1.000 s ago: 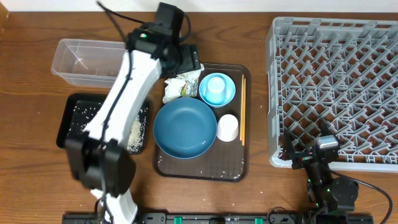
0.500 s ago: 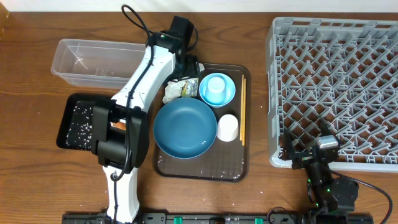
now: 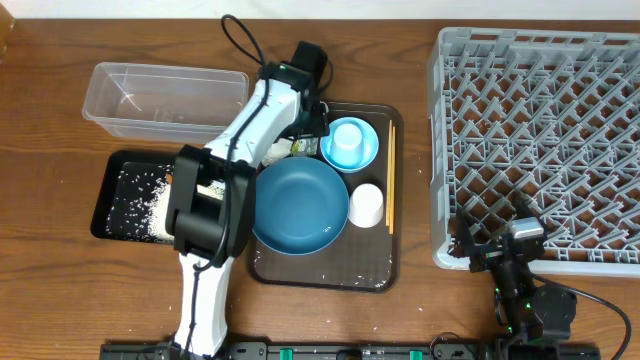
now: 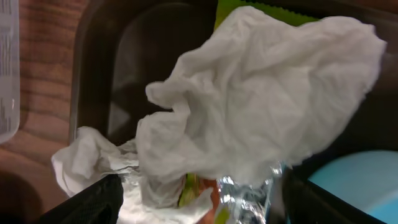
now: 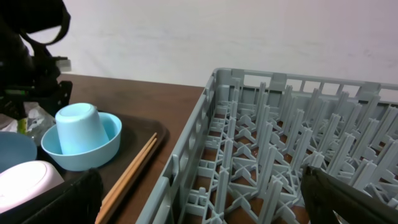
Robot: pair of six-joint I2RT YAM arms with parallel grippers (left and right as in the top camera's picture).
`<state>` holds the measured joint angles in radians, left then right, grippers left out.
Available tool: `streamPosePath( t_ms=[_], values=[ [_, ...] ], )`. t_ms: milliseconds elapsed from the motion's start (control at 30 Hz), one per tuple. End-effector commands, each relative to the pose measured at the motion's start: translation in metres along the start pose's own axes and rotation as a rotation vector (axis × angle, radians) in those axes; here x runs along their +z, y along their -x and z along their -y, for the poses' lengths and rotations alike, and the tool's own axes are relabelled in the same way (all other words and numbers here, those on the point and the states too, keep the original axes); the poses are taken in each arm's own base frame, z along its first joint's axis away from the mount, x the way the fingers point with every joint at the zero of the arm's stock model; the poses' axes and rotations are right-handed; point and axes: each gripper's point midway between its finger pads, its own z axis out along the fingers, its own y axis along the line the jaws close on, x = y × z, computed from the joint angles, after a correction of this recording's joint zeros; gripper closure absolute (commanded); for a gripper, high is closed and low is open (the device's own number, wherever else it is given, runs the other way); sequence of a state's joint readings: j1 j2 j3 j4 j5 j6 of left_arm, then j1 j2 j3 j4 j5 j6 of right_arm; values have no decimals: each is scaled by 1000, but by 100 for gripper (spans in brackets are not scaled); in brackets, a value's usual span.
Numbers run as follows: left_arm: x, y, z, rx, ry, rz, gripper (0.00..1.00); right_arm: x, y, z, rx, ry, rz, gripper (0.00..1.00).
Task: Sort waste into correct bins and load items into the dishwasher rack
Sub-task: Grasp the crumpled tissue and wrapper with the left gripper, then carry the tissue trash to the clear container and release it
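Here, the left gripper (image 3: 309, 112) hangs over the back-left corner of the large dark-brown rectangular serving tray (image 3: 375, 272). Its two fingers are spread wide on either side of a crumpled white paper wrapper (image 4: 249, 106), not yet pinching it. The step in hand looks like picking up this waste. Next the claw would need to close on the paper, lift it clear of the tray and carry it to a bin, probably the clear rectangular plastic tub (image 3: 130, 95) off the tray's back-left, since the shallow black rectangular tray (image 3: 108, 170) to the left already holds white rice grains (image 3: 140, 200). The paper looks soft, bulky and deeply creased, with a scrap of shiny silver foil (image 4: 244, 190) beneath it. The right gripper (image 5: 199, 202) sits off the tray's front-right corner, fingers wide apart and holding nothing.
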<state>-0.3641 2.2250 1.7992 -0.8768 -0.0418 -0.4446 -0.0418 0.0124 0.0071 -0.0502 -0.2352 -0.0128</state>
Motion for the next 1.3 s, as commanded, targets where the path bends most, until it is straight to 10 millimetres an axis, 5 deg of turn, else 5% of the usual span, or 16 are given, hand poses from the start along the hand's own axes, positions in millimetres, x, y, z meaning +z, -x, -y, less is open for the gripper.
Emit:
streamPosePath(
  t_ms=[0, 333, 700, 800, 933, 1267],
  values=[
    [6, 5, -10, -7, 56, 27, 17, -1, 0, 4, -14, -17, 1, 1],
    [6, -1, 0, 18, 50, 23, 45, -1, 0, 4, -14, -17, 1, 1],
    [8, -14, 13, 56, 52, 8, 93, -1, 0, 4, -14, -16, 0, 1],
    [6, -16, 12, 57, 57, 0, 94, -1, 0, 4, -14, -16, 1, 1],
    [-12, -14, 10, 54, 48, 17, 94, -1, 0, 4, -14, -16, 0, 1],
    [-103, 7, 12, 27, -55, 188, 94, -1, 0, 4, -14, -16, 1, 1]
  ],
)
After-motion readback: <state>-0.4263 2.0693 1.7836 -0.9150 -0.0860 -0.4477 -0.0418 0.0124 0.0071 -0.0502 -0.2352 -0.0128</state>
